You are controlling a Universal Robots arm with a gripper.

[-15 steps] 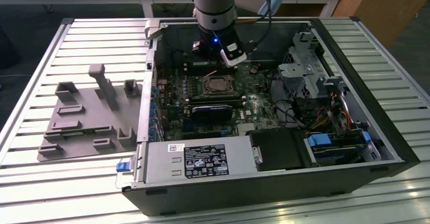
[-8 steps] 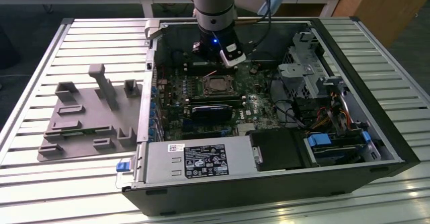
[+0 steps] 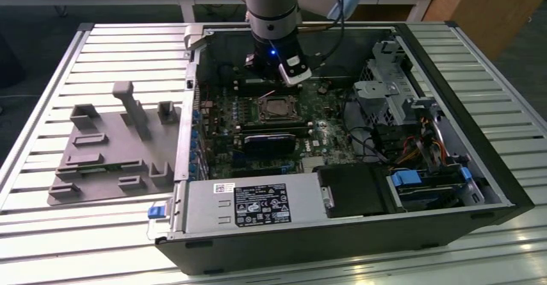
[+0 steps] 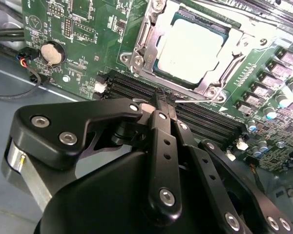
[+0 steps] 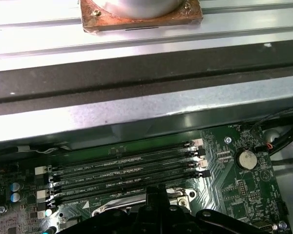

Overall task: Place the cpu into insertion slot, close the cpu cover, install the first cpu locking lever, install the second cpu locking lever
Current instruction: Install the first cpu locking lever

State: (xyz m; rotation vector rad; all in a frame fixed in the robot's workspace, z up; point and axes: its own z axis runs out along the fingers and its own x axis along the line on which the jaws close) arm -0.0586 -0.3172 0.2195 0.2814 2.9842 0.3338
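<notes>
1 gripper, 2 fingers pinched narrow, locking lever at their tips; risk: lever may slip off, letting cpu cover spring open.

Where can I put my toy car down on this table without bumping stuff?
Bare table slats lie between the grey holder and the near edge, and to the exterior view's right of the computer case. Inside the case it is crowded, most where the gripper hangs by the cpu.
</notes>
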